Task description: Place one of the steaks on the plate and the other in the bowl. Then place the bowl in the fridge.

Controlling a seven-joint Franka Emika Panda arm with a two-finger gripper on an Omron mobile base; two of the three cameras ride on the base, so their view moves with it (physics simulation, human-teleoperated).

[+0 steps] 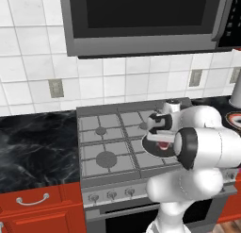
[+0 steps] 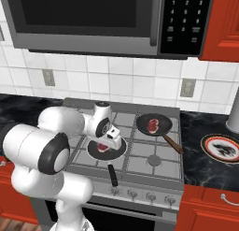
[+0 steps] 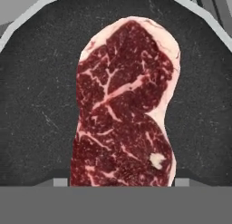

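Observation:
One steak (image 3: pixel 122 119), dark red with pale marbling, lies in the near black pan (image 2: pixel 119 151) on the stove's front middle burner. My gripper (image 2: pixel 105 144) is down in that pan, and its fingertips (image 3: pixel 181 182) stand open on either side of the steak. The same steak (image 1: pixel 163 145) peeks out under the hand (image 1: pixel 160 123). The other steak (image 2: pixel 153 125) rests in the far pan (image 2: pixel 164 130). The red-rimmed plate (image 2: pixel 225 148) sits on the dark counter to the right of the stove. The bowl and the fridge are out of view.
The grey gas stove (image 1: pixel 106 142) has bare left burners. Both pans' handles (image 2: pixel 112 175) point toward the front. A microwave (image 2: pixel 93 15) hangs overhead. Dark marble counter (image 1: pixel 33 142) runs on both sides, and a grey cylinder (image 2: pixel 233 114) stands behind the plate.

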